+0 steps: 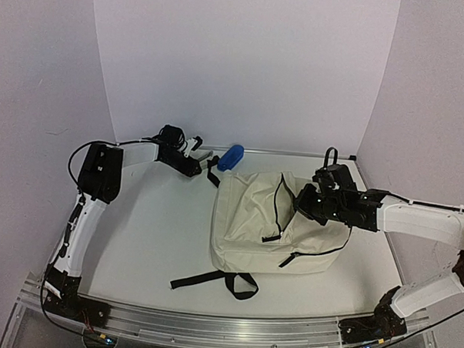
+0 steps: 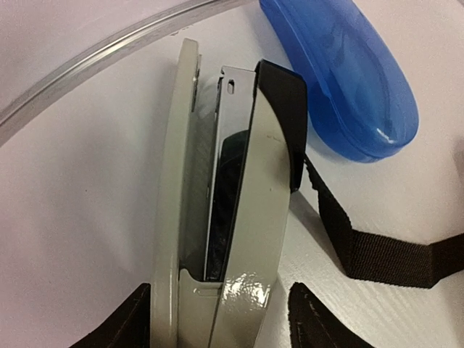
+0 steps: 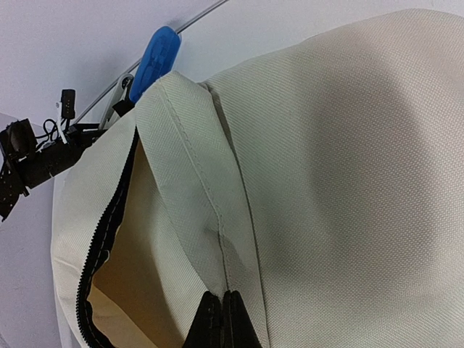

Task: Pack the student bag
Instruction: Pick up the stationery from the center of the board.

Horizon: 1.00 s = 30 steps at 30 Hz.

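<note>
Middle of the desk [image 1: 152, 232]: student bag [image 1: 253, 221], cream, lying flat, main zip open; right claw [image 3: 221, 322] pinching the bag's flap beside that zip; off the bag's far-left corner, left claw [image 2: 217, 326] spread either side of a grey stapler [image 2: 254, 188] (lying on its side); blue case [image 2: 341, 80] at the bag's far edge, near its black strap [image 2: 377, 254].

The bag [image 3: 348, 181] is matt cream cloth, finely woven, with a black toothed zipper [image 3: 101, 239]. The stapler [image 2: 254, 217] is glossy grey metal with a black plastic cap. The case [image 2: 341, 80] is shiny translucent blue plastic. The strap [image 2: 377, 257] is coarse black webbing, and the desk [image 2: 72, 217] is smooth matt white.
</note>
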### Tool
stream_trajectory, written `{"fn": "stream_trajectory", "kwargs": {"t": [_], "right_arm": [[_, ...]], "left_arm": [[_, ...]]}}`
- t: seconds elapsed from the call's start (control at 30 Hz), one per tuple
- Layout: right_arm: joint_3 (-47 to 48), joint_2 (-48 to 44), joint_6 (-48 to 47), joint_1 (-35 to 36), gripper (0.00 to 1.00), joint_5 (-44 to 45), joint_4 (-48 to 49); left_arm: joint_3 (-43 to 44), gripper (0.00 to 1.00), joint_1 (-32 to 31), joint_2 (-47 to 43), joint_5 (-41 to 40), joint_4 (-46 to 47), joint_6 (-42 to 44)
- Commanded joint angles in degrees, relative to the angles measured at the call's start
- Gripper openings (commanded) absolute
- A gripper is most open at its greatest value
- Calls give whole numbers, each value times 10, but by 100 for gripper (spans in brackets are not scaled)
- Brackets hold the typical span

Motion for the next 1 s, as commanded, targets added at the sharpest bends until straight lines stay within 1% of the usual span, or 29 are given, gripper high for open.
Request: {"fn": "stream_trajectory", "kwargs": {"t": [0.0, 0.07, 0.1, 0.13, 0.17, 0.23, 0.37, 0.43, 0.63, 0.7, 0.73, 0.8, 0.83, 0.9, 0.93, 0.97], "right_arm": [[4, 1, -3, 1, 0, -9, -7], [5, -1, -3, 1, 0, -9, -7], [5, -1, -4, 0, 0, -9, -7], [6, -2, -4, 1, 0, -9, -7], [6, -2, -6, 0, 0, -8, -7], [8, -3, -8, 1, 0, -8, -8], [13, -3, -17, 1, 0, -12, -8], [16, -3, -23, 0, 0, -14, -8], [24, -12, -45, 1, 0, -14, -9], [26, -19, -52, 0, 9, -10, -10], [28, -24, -59, 0, 21, -7, -11], [32, -36, -72, 1, 39, -3, -12], [33, -38, -75, 1, 41, -1, -12], [39, -51, -94, 0, 55, 3, -13], [43, -59, -105, 0, 60, 5, -13], [45, -64, -111, 0, 62, 7, -13]], "left_arm": [[5, 55, -6, 1, -43, 9, 25], [-20, 46, -7, -14, -48, 33, 25], [-28, 45, -7, -16, -48, 37, 24], [-51, 38, -7, -28, -49, 57, 21], [-62, 35, -7, -34, -50, 64, 19], [-92, 29, -7, -55, -51, 94, 8], [-165, 23, -7, -100, -47, 148, -24], [-188, 22, -7, -121, -46, 169, -44], [-290, 16, -7, -204, -47, 240, -124], [-320, 14, -7, -237, -43, 255, -158], [-339, 13, -7, -268, -40, 262, -185], [-378, 12, -7, -312, -32, 275, -227], [-390, 12, -7, -318, -31, 278, -233], [-437, 12, -7, -362, -9, 298, -282], [-453, 12, -7, -379, 6, 307, -302], [-465, 12, -7, -391, 17, 312, -316]]}}
